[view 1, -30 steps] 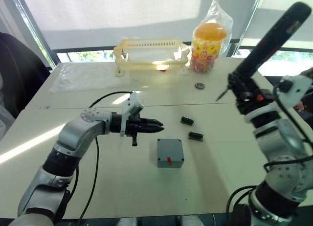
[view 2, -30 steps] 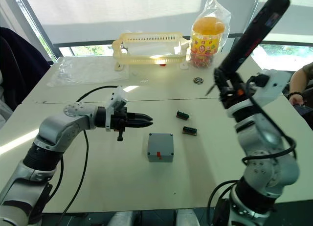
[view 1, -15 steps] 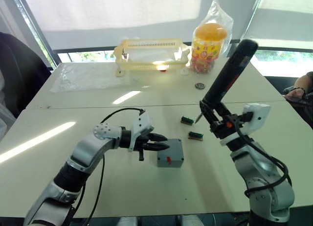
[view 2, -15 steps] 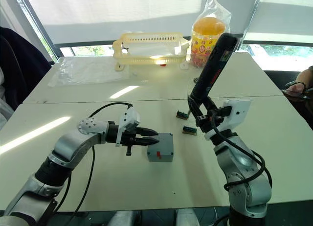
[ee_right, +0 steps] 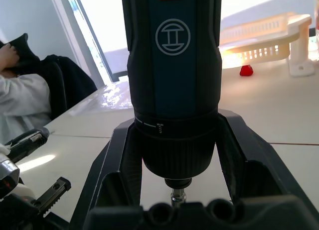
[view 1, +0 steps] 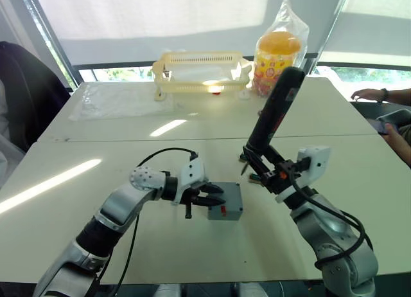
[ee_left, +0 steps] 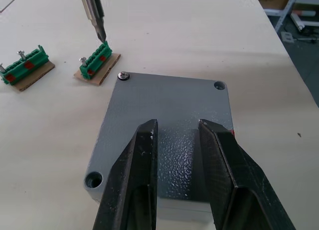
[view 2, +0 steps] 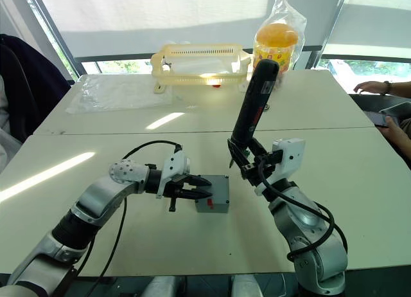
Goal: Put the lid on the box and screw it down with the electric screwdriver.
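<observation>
The grey-blue box [view 1: 224, 212] stands mid-table, its red mark facing me. The flat lid [ee_left: 169, 98] lies on top of it, with one screw [ee_left: 123, 76] in a corner hole. My left gripper [view 1: 216, 195] is open, both fingers [ee_left: 142, 160] spread over the near half of the lid with nothing between them. My right gripper [view 1: 273, 173] is shut on the black electric screwdriver [view 1: 272, 114], which leans up and away. Its metal bit [ee_left: 96, 17] hangs above the table just beyond the lid's screwed corner, over a green terminal block [ee_left: 97, 62].
A second green terminal block [ee_left: 26, 73] lies beside the first. At the back stand a yellow rack [view 1: 199, 69], a bagged candy jar [view 1: 276, 53] and a plastic sheet [view 1: 109, 98]. A person's hand [view 1: 371, 94] rests at the far right edge.
My left gripper has moved right to the box and now has its fingers over the lid. My right arm has come down and to the left, bringing the screwdriver bit close to the box.
</observation>
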{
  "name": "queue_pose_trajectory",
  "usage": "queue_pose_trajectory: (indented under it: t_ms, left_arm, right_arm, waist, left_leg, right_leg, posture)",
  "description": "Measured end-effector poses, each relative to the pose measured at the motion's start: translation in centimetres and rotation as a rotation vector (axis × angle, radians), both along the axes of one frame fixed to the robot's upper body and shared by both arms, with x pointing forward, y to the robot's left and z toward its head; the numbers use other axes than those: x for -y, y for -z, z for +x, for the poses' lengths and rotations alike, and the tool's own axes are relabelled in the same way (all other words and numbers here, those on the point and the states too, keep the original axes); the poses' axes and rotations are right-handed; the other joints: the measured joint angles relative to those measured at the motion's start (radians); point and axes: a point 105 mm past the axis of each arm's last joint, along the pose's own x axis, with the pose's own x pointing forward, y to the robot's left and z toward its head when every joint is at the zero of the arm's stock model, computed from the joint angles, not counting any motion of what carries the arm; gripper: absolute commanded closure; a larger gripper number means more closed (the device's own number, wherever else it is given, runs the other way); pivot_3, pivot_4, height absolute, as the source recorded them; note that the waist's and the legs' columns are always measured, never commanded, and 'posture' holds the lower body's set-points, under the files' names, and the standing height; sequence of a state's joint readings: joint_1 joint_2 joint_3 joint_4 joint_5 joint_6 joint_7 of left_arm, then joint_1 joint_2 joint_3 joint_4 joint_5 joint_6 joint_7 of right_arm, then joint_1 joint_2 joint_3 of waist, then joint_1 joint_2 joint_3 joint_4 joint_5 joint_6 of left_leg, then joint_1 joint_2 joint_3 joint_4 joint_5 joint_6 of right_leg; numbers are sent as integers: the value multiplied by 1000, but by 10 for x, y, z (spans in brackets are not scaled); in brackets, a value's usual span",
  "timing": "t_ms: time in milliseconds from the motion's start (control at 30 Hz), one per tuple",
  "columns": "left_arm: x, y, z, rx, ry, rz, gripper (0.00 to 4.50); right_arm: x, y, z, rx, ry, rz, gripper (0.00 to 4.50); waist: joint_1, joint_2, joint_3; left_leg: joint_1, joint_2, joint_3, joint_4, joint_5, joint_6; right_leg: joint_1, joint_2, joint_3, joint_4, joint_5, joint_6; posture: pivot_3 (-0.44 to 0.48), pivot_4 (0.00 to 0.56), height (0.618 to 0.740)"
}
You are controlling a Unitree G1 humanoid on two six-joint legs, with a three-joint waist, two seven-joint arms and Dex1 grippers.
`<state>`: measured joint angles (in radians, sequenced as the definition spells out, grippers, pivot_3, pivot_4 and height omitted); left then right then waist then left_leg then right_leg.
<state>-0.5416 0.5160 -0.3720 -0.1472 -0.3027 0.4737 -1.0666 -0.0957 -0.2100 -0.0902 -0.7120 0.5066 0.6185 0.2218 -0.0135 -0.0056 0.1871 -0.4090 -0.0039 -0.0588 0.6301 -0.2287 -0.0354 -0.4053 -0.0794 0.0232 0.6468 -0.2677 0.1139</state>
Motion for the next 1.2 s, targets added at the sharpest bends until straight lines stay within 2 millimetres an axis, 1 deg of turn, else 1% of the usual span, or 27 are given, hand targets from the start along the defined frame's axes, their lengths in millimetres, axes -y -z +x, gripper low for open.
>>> queue_pose_trajectory:
  t_ms: [133,267,667,867,1200]
  left_arm:
    - [1,0,0,3,1,3,3250]
    - [1,0,0,4,1,5,3250]
    - [1,0,0,3,2,6,3250]
    - [1,0,0,2,1,6,3250]
    - [1,0,0,0,-5,11,3250]
  right_arm:
    - [-2,6,-3,-18,-16,-17,2839]
    - [-5,9,-5,-20,-33,-18,2839]
    - [-7,9,-6,-2,-41,-29,2839]
    - [-6,15,-4,-13,-36,-44,2839]
    - [-7,17,-3,5,-40,-50,2839]
  waist:
    - [0,0,0]
    - [0,0,0]
    - [0,0,0]
    - [0,0,0]
    - [-1,0,0]
  left_leg:
    - [0,0,0,0,0,0]
    - [0,0,0,0,0,0]
    - [0,0,0,0,0,0]
    - [0,0,0,0,0,0]
    - [1,0,0,0,0,0]
  right_leg:
    - [0,0,0,0,0,0]
    - [0,0,0,0,0,0]
    - [0,0,0,0,0,0]
    - [0,0,0,0,0,0]
    - [1,0,0,0,0,0]
  posture:
    - [0,150,740]
    - [0,150,740]
    - [0,150,740]
    - [0,150,740]
    - [0,150,740]
